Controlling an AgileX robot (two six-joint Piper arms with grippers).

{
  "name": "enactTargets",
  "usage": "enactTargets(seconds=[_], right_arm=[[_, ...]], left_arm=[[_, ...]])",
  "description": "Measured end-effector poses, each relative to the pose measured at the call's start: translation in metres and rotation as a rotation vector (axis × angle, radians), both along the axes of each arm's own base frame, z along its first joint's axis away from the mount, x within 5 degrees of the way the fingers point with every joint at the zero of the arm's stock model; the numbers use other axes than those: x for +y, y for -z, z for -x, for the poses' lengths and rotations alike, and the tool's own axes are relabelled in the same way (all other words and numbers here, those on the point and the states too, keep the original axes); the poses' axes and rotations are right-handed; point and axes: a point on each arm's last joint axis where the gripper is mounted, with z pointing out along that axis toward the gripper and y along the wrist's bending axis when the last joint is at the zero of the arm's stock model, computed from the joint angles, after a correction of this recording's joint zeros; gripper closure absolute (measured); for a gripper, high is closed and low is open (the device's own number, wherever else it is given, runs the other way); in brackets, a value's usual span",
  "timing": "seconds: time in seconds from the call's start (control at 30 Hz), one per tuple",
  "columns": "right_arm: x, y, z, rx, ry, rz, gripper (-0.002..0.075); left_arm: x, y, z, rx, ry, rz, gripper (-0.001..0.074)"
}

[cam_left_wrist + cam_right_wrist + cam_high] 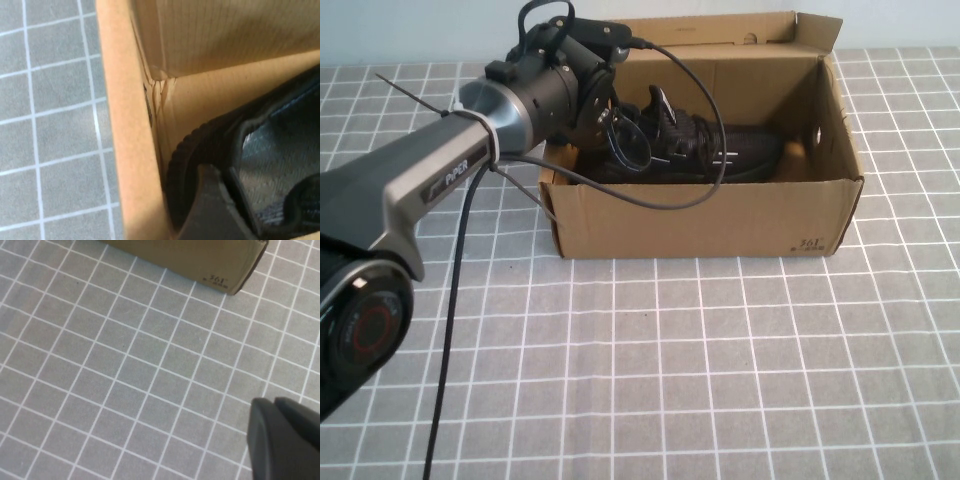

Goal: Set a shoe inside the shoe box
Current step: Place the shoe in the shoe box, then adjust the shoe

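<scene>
From the high view, the shoe (705,145) is seen lying inside the shoe box (720,215) near the far edge of the surface (720,380), its long axis along the box's length. The left gripper (605,105) is placed over the heel end; whether its jaws are parted cannot be told.

In the left wrist view, the heel (200,165) is pressed beside the box's corner.

In the right wrist view, the right gripper (287,440) is held over bare surface, well apart from the box (200,257), jaws closed and empty.
</scene>
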Motion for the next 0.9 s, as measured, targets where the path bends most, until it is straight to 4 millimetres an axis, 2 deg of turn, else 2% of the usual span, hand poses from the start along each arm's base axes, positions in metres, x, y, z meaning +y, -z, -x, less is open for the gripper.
enactTargets(seconds=[0.17, 0.43, 0.9], right_arm=[[0.0001, 0.0, 0.0001, 0.0, -0.002, 0.0, 0.0742], [0.0004, -0.0004, -0.0003, -0.006, -0.003, -0.004, 0.0742], [0.0011, -0.0006, -0.0002, -0.011, -0.02, 0.001, 0.0742]], left_arm=[[0.0011, -0.0007, -0.0014, -0.009, -0.021, 0.023, 0.0349], [0.004, 0.0, -0.0017, 0.003, -0.04, 0.022, 0.0456], [0.0039, 0.0001, -0.003, -0.007, -0.039, 0.032, 0.0467]])
